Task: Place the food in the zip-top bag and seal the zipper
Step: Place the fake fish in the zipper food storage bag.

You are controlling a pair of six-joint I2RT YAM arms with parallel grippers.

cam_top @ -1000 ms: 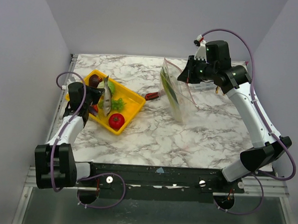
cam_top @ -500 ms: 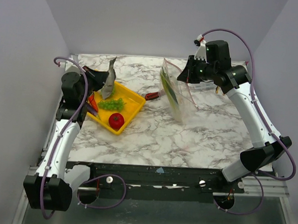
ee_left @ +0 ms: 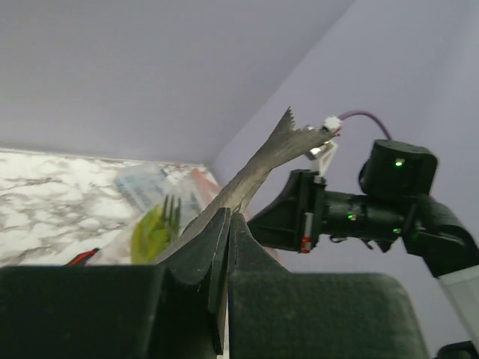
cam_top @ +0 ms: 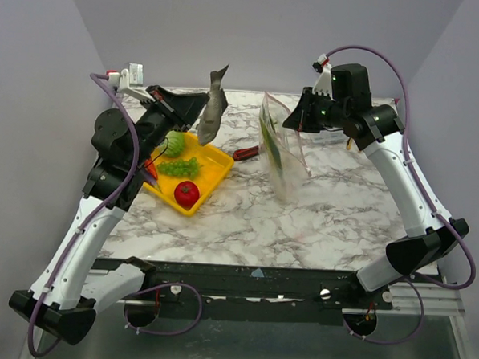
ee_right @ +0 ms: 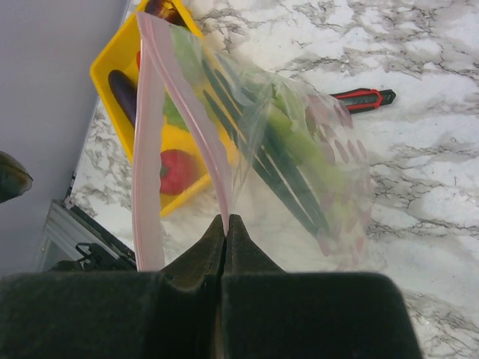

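My left gripper is shut on the grey fish and holds it high above the yellow tray, tail up; the fish also shows in the left wrist view. My right gripper is shut on the mouth edge of the zip-top bag and holds it up, hanging open, with green stalks inside. The pinkish zipper runs up from my right fingers. The red tomato, eggplant and a red chili lie in the tray.
Green cabbage and grapes lie in the tray. A red-handled tool lies on the marble table between tray and bag. Grey walls stand close on the left, back and right.
My left arm has lifted the fish out of the tray and carried it up and to the right, toward the bag. My right gripper and the bag have hardly moved.
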